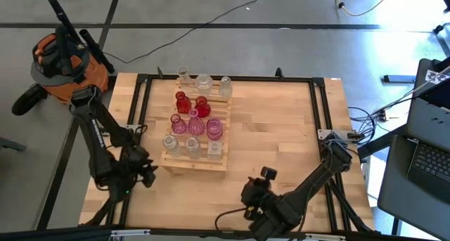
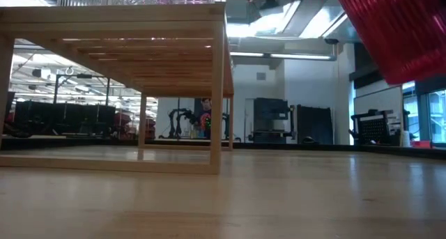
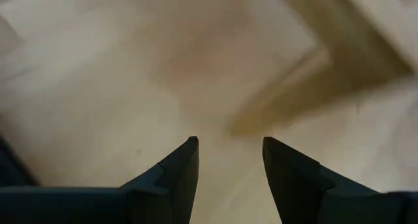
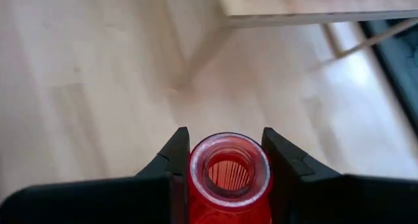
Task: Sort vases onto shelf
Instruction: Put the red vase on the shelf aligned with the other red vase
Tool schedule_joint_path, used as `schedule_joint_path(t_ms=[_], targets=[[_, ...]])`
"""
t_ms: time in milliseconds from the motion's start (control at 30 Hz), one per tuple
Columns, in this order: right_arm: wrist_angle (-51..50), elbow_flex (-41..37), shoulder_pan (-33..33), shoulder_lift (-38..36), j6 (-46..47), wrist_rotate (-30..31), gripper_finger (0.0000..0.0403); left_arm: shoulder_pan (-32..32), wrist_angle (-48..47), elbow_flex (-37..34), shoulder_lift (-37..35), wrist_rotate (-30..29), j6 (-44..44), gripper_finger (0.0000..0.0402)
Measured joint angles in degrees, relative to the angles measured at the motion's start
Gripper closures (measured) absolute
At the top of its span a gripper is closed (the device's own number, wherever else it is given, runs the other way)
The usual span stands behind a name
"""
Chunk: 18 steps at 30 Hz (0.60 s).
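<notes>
The pale wooden shelf (image 1: 223, 155) stands on the table left of centre. On its tiers stand clear vases (image 1: 204, 83) at the far row, red vases (image 1: 202, 107), pink vases (image 1: 195, 126) and more clear vases (image 1: 192, 147) at the near row. My right gripper (image 1: 252, 192) hovers near the table's near edge, shut on one red ribbed vase (image 4: 230, 178); from above the gripper hides it. In the low view the vase's body (image 2: 401, 30) hangs high above the tabletop. My left gripper (image 1: 146, 172) is open over bare wood beside the shelf's near left corner (image 3: 339, 48). My right gripper (image 4: 225, 130) pinches the red vase at its neck, just under the pale rim (image 4: 230, 145), one finger (image 4: 173, 162) on each side. The mouth faces the wrist camera. The body is lifted clear of the table and tilted.
A dark metal frame (image 1: 232, 78) runs around the tabletop. Bare wood (image 1: 281, 128) lies between the shelf and the table's right side. An orange and grey device (image 1: 60, 62) sits off the far left corner; a laptop (image 1: 429, 164) is off the right edge.
</notes>
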Motion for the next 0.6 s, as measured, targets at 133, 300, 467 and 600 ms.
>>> schedule_joint_path(t_ms=[133, 300, 467, 600], targets=[[-4.6, 1.9, -0.1, -0.5, 0.4, 1.1, 0.0307, 3.7, 1.3, -1.0, -2.2, -3.5, 3.2, 0.0239], [-4.4, 1.8, -1.1, -2.7, 0.3, 8.0, 0.0307, 6.4, 4.9, -1.0, -4.2, -5.4, 9.1, 0.0239], [-4.3, 1.8, -4.1, -4.8, -0.8, 13.4, 0.0307, 7.7, 7.8, -1.0, -4.6, -6.4, 12.2, 0.0239], [-4.4, 1.8, -7.3, -6.6, -5.7, 13.9, 0.0307, 8.6, 10.4, -1.0, -4.6, -6.8, 14.7, 0.0239]])
